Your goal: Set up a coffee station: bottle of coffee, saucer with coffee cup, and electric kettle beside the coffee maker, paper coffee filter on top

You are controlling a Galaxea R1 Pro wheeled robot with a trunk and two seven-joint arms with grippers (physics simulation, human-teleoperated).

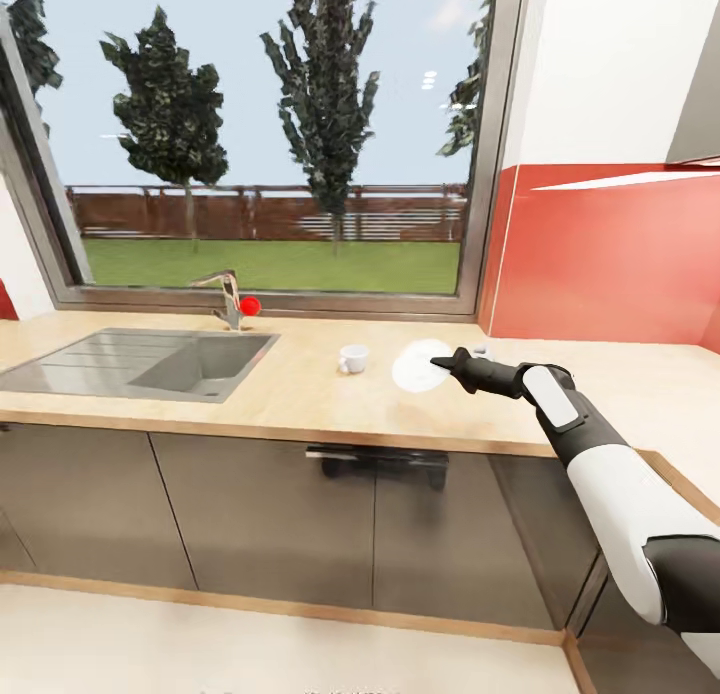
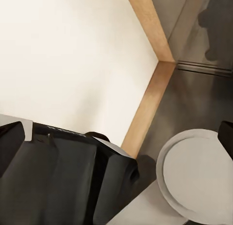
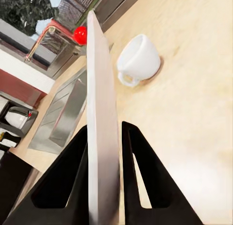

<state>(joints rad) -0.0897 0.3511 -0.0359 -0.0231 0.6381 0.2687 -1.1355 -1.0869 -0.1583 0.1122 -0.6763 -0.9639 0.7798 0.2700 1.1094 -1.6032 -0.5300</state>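
Pale wood countertop (image 1: 300,394) runs beneath a wide window, with a grey sink (image 1: 140,362) and a tap (image 1: 228,299) at the left. Right of the sink, a white coffee cup (image 1: 352,358) sits upright on the counter. Just right of it, the right gripper (image 1: 446,362) holds the white saucer (image 1: 421,365) above the wood, its two dark fingers (image 3: 138,166) pinched on the rim. The step in hand seems to be placing the saucer; next it likely needs lowering flat, releasing, then fetching the cup. A small pale object behind the gripper is hard to make out. The left gripper's finger state cannot be told; its wrist view looks down at floor and cabinet.
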